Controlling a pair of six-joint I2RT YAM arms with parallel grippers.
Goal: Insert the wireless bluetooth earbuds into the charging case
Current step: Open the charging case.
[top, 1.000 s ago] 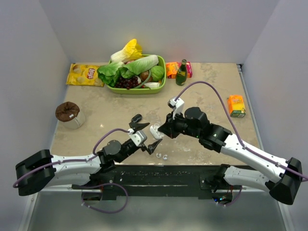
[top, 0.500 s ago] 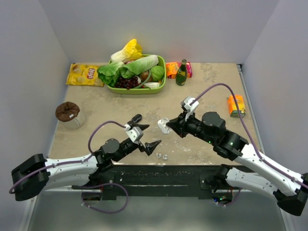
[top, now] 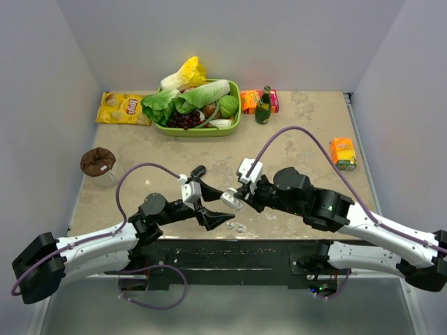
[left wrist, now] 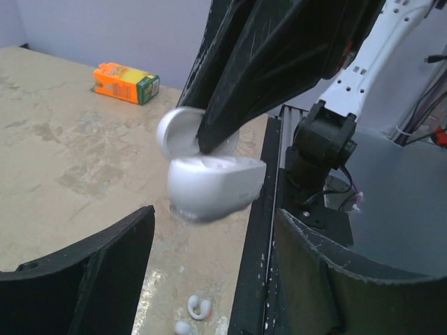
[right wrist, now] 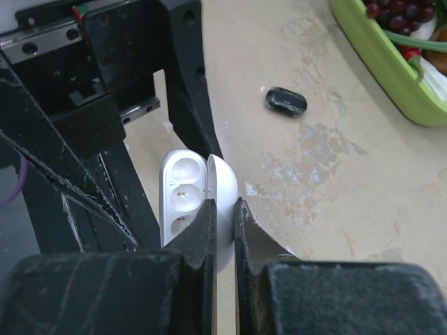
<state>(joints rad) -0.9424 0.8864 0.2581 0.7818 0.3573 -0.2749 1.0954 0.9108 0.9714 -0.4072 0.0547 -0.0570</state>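
My right gripper (top: 239, 198) is shut on the lid of an open white charging case (top: 231, 199) and holds it above the table. In the right wrist view the gripper (right wrist: 223, 213) pinches the lid and the case's base (right wrist: 183, 192) shows empty wells. My left gripper (top: 218, 206) is open, with the case just beyond its tips; in the left wrist view it (left wrist: 209, 279) is open below the case (left wrist: 215, 187). Two whitish earbuds (top: 236, 227) lie on the table near the front edge, also seen in the left wrist view (left wrist: 197, 307). No black earbuds show.
A closed black oval case (top: 198, 171) lies behind the left gripper and shows in the right wrist view (right wrist: 285, 101). A green basket (top: 234, 122) of vegetables, a bottle (top: 263, 106), a chips bag (top: 122, 108), a brown-lidded jar (top: 98, 164) and an orange juice box (top: 343, 153) stand further back.
My right gripper has raised the white case a little, still close to the left gripper's open fingers. The left arm shifted a little; its fingers stay open.
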